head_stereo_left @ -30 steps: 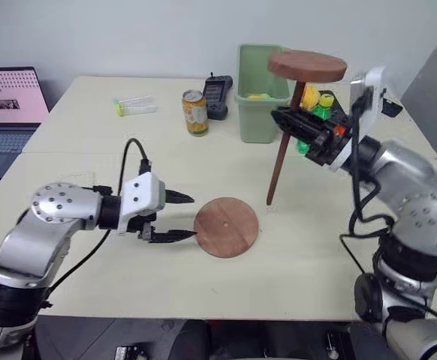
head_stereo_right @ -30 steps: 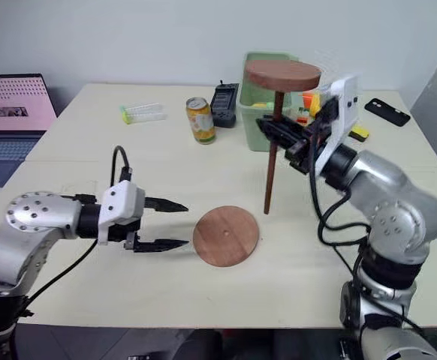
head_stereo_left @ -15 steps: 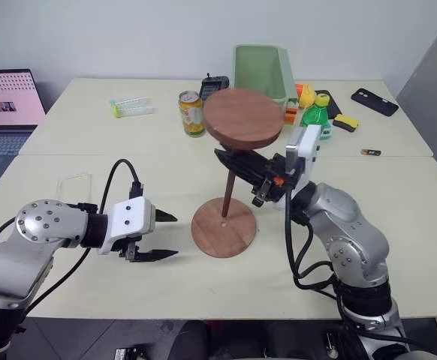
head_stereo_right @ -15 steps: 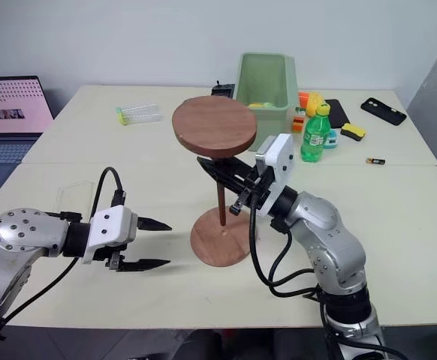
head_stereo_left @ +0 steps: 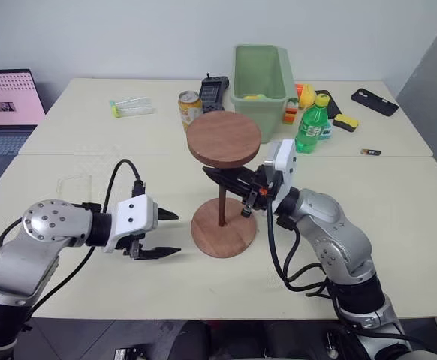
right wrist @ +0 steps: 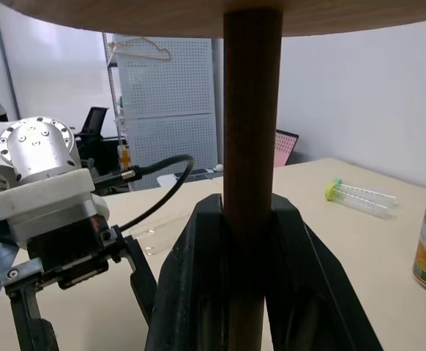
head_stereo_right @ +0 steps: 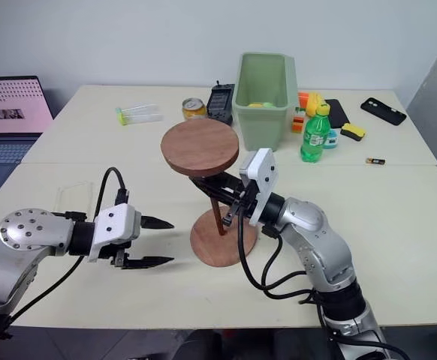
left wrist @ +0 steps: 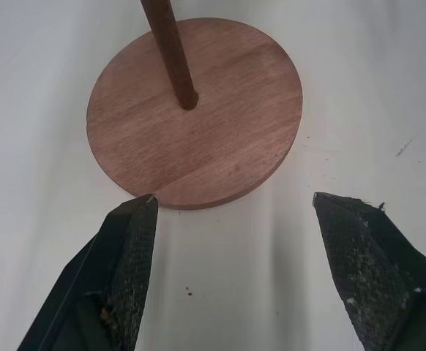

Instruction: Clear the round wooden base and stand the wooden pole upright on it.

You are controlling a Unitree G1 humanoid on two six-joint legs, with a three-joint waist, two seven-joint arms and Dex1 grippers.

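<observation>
Your round wooden base (head_stereo_left: 222, 232) lies cleared, the wooden pole (head_stereo_left: 223, 201) stands upright with its tip at the centre hole, clamped by the right gripper (head_stereo_left: 232, 182), so only release remains, left gripper (head_stereo_left: 167, 234) wide open beside it.

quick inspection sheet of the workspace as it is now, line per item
surface: pale table, two tops pushed together.
job's things: round wooden base flat on the table; wooden pole stands with its lower end at the base's centre hole, disc end up.
clutter: green bin, drink can, green bottle, clear tube, black phone, clear plastic case.
grippers: right gripper shut on the pole; left gripper open, beside the base, apart from it.
cables: black cable looping over the left arm, another under the right.
surroundings: laptop at the left edge, white wall behind.
</observation>
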